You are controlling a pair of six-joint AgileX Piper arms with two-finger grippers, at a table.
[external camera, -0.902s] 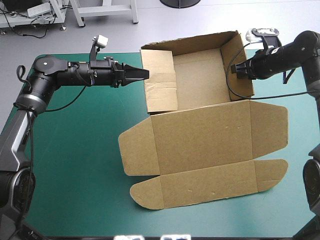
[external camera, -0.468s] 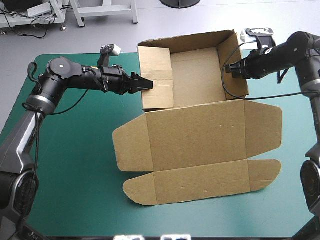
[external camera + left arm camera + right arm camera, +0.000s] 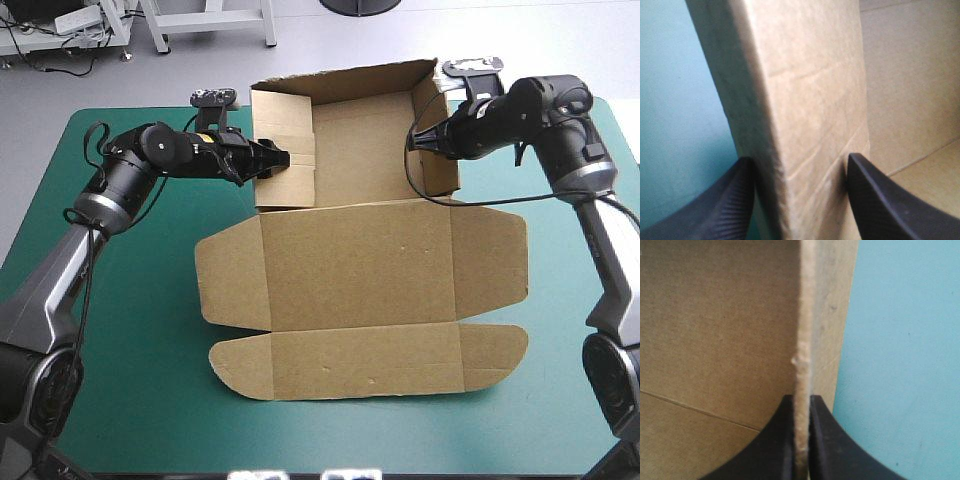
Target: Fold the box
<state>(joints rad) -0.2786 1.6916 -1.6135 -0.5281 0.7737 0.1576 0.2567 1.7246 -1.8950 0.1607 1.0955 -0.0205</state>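
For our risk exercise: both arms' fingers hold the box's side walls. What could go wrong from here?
1. The right fingers pinch only the edge of a wall of the box; under a pull they might slip or crease the board.
2. The left fingers straddle the doubled wall, which may spring open if released.

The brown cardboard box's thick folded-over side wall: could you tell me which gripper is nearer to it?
Left. The left gripper straddles that wall; the right gripper clamps the thin opposite wall.
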